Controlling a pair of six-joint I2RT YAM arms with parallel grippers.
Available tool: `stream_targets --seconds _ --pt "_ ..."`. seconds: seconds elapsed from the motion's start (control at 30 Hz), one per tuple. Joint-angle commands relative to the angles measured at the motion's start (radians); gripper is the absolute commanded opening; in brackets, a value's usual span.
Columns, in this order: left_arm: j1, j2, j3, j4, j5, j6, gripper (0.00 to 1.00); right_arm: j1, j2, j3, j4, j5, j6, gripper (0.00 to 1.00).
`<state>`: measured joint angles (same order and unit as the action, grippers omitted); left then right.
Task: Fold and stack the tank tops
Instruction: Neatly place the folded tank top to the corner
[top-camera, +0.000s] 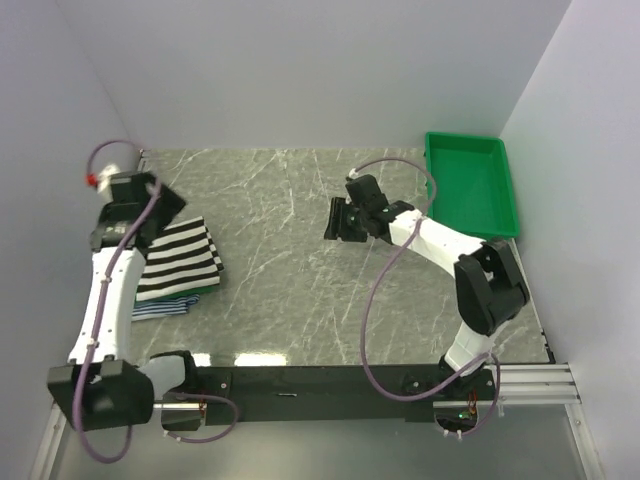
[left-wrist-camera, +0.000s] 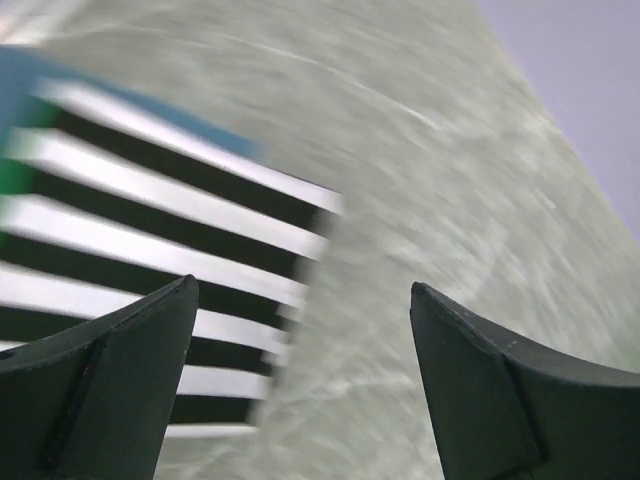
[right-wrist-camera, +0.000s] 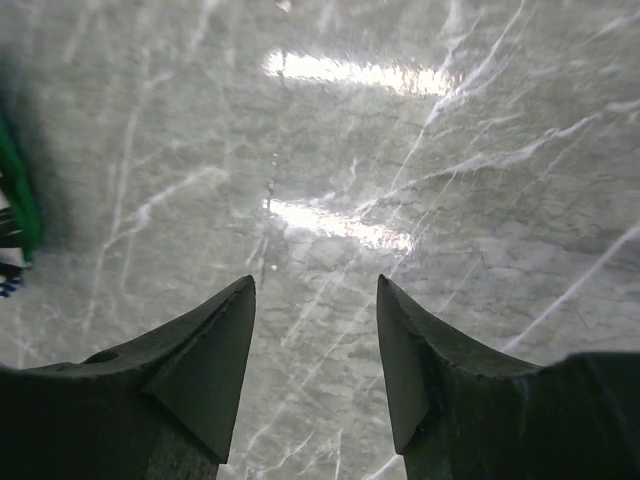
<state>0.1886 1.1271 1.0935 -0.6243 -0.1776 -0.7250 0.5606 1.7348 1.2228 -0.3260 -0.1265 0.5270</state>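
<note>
- Where it tops the stack (top-camera: 160, 308) at the table's (top-camera: 300, 300) left, the striped top (top-camera: 180, 260) shows stripes running roughly left-right.
- Top view shows a blue-striped layer (top-camera: 150, 311) beneath.
- Left gripper (left-wrist-camera: 305, 340) hangs spread, empty, over its edge.
- Right gripper (right-wrist-camera: 315, 330) spread, empty, over bare marble.

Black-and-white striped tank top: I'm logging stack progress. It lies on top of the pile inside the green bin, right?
No. The black-and-white striped tank top lies on top of the pile, but on the table's left side, not inside the green bin at the far right corner. The top external view shows it.
</note>
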Motion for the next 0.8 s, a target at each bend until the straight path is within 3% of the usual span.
stream_targets --seconds 0.0,0.07,0.2,0.3,0.5,0.77 --pt "-0.218 0.013 0.071 0.06 0.007 -0.039 0.91 -0.007 -0.124 -0.017 0.008 0.054 0.005 0.59" --pt "-0.323 0.049 0.068 0.092 -0.005 -0.063 0.91 -0.018 -0.187 -0.04 0.015 0.065 0.011 0.6" --pt "-0.633 0.144 0.08 0.156 -0.057 -0.105 0.9 -0.048 -0.311 -0.132 0.045 0.097 0.033 0.64" --pt "-0.763 0.209 0.068 0.213 -0.06 -0.135 0.91 -0.048 -0.437 -0.212 0.067 0.149 0.037 0.74" --pt "-0.874 0.211 0.009 0.346 -0.008 -0.094 0.9 -0.048 -0.681 -0.36 0.041 0.266 0.053 0.88" --pt "-0.922 0.212 -0.038 0.377 0.029 -0.071 0.9 -0.048 -0.854 -0.462 0.044 0.386 0.06 0.91"
